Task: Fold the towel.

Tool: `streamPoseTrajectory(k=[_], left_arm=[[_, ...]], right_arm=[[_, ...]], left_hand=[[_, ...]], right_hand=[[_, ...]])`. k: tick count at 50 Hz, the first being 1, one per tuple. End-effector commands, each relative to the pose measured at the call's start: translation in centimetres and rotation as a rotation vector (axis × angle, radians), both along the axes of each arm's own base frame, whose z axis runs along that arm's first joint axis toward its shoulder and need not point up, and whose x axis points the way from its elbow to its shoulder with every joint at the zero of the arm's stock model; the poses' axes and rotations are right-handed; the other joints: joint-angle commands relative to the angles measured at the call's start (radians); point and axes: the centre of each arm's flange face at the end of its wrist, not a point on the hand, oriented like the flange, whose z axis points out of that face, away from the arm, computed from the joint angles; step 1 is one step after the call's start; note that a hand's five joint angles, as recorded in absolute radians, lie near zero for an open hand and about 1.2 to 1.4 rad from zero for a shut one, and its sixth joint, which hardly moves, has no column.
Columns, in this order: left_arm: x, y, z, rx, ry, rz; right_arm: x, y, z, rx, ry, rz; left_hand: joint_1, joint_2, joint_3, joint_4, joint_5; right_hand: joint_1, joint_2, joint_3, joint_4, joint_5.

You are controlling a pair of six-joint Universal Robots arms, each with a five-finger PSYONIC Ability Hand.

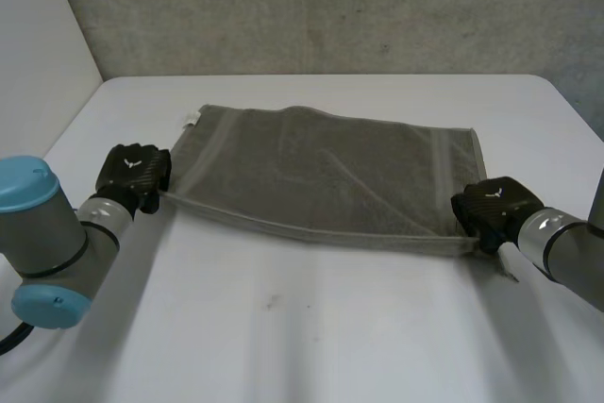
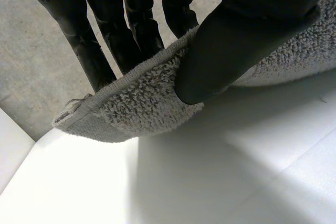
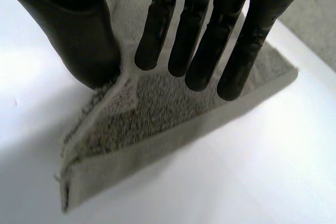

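Towel (image 1: 330, 172) near-edge corners pinched: L robot hand (image 1: 135, 175), R robot hand (image 1: 495, 207).

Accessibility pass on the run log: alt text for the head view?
A grey terry-cloth towel lies spread on a white table. The robot's black left hand pinches its near left corner and the black right hand its near right corner, the near edge stretched between them.

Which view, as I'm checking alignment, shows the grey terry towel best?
The head view: the whole grey terry towel lies spread on the white table. The left wrist view shows one corner pinched by the left hand; the right wrist view, a corner between the right hand's thumb and fingers.
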Motion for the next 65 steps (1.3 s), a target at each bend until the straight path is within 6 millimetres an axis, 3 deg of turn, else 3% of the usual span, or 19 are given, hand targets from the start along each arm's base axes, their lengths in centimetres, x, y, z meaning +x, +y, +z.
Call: streamPoseTrajectory(k=[1,13,15,17,21,26,29,32,34,39,45,48,50,51,53,56,59,61,65], left_arm=[[0.1,-0.1,0.0,0.002,0.000,0.005],[0.2,-0.1,0.2,0.000,0.000,0.005],[0.2,0.0,0.4,-0.001,0.000,0.005],[0.3,0.1,0.6,-0.001,0.000,0.006],[0.6,0.6,1.0,0.008,-0.001,0.013],[1.5,2.6,2.8,0.021,-0.005,0.028],[2.1,3.3,3.2,0.035,-0.007,0.045],[3.7,5.1,3.9,0.071,-0.014,0.085],[4.9,7.5,4.7,0.089,-0.056,0.102],[6.1,10.6,6.4,0.045,-0.143,0.066],[6.9,11.0,7.4,-0.014,-0.159,0.027],[6.6,10.7,7.9,-0.036,-0.146,-0.014],[5.8,9.1,7.3,-0.014,-0.123,-0.054],[5.8,9.1,7.3,-0.013,-0.123,-0.054],[3.2,7.1,6.0,0.024,-0.096,-0.125],[2.0,6.0,5.3,0.042,-0.100,-0.127],[1.3,3.0,4.1,0.048,-0.136,-0.050],[1.1,0.0,3.3,0.035,-0.144,0.013],[0.4,-2.6,2.9,0.007,-0.139,0.019]], right_arm=[[-1.4,-0.6,-0.1,0.066,0.014,-0.042],[-1.9,-0.2,1.5,0.042,0.010,-0.058],[-1.9,0.3,1.3,0.082,0.016,-0.055],[-2.0,0.6,1.5,0.101,0.024,-0.052],[-2.2,1.0,2.3,0.116,0.034,-0.048],[-2.2,2.4,5.1,0.023,0.095,0.017],[-2.4,2.9,5.3,0.006,0.135,0.043],[-3.0,4.4,5.8,-0.008,0.249,0.108],[-3.6,6.6,6.0,0.035,0.382,0.217],[-4.5,8.6,6.6,0.105,0.510,0.347],[-4.0,6.9,8.8,-0.010,0.444,0.341],[-3.8,6.1,8.8,-0.024,0.418,0.343],[-3.5,3.9,7.6,-0.024,0.395,0.346],[-3.5,3.9,7.6,-0.024,0.395,0.346],[-3.2,1.7,7.1,-0.054,0.397,0.311],[-2.7,0.8,6.9,-0.069,0.400,0.293],[-1.1,-1.1,5.9,-0.113,0.410,0.279],[0.0,-3.0,5.3,-0.179,0.419,0.257],[0.7,-4.8,4.4,-0.236,0.416,0.236]], left_hand=[[0.207,0.180,0.182,0.180,0.197],[0.207,0.180,0.182,0.180,0.197],[0.207,0.180,0.182,0.180,0.197],[0.207,0.180,0.182,0.180,0.197],[0.207,0.180,0.182,0.180,0.197],[0.207,0.180,0.182,0.180,0.197],[0.207,0.180,0.182,0.180,0.197],[0.207,0.180,0.182,0.180,0.197],[0.207,0.180,0.182,0.180,0.197],[0.207,0.180,0.182,0.180,0.197],[0.207,0.180,0.182,0.180,0.197],[0.207,0.180,0.182,0.180,0.197],[0.207,0.180,0.182,0.180,0.197],[0.207,0.180,0.182,0.180,0.197],[0.207,0.180,0.182,0.180,0.197],[0.207,0.180,0.182,0.180,0.197],[0.207,0.180,0.182,0.180,0.197],[0.207,0.180,0.182,0.180,0.197],[0.207,0.180,0.182,0.180,0.197]], right_hand=[[-0.014,-0.031,-0.022,-0.025,-0.012],[0.062,0.045,0.054,0.051,0.064],[0.380,0.363,0.372,0.369,0.382],[0.500,0.483,0.492,0.490,0.503],[0.501,0.484,0.494,0.491,0.504],[0.501,0.484,0.494,0.491,0.504],[0.501,0.484,0.494,0.491,0.504],[0.501,0.484,0.494,0.491,0.504],[0.501,0.484,0.494,0.491,0.504],[0.501,0.484,0.494,0.491,0.504],[0.501,0.484,0.494,0.491,0.504],[0.501,0.484,0.494,0.491,0.504],[0.501,0.484,0.494,0.491,0.504],[0.501,0.484,0.494,0.491,0.504],[0.501,0.484,0.494,0.491,0.504],[0.501,0.484,0.494,0.491,0.504],[0.501,0.484,0.494,0.491,0.504],[0.501,0.484,0.494,0.491,0.504],[0.501,0.484,0.494,0.491,0.504]])
